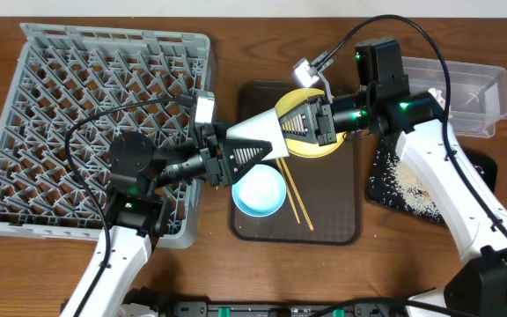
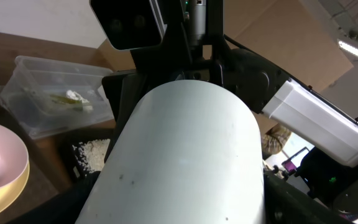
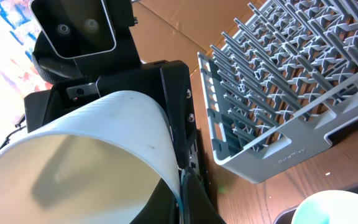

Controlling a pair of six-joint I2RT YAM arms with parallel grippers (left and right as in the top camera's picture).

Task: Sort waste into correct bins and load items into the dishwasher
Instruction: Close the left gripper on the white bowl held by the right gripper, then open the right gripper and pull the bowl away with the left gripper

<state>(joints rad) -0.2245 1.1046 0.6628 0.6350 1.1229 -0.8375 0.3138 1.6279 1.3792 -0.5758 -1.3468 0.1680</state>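
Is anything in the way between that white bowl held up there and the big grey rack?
Only the robot's own left claw, which sits at the white bowl on the rack's side. No loose object lies between it and the grey rack; the right claw pinches its rim.

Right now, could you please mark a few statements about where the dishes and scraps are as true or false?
1. The right fingers pinch the white bowl by its rim. True.
2. The light blue bowl sits in the grey rack. False: it stands on the brown tray.
3. The chopsticks lie on the brown tray beside the light blue bowl. True.
4. The yellow plate is in the clear tub. False: it lies on the brown tray, partly hidden under the arms.
5. Rice-like scraps lie on the black tray. True.
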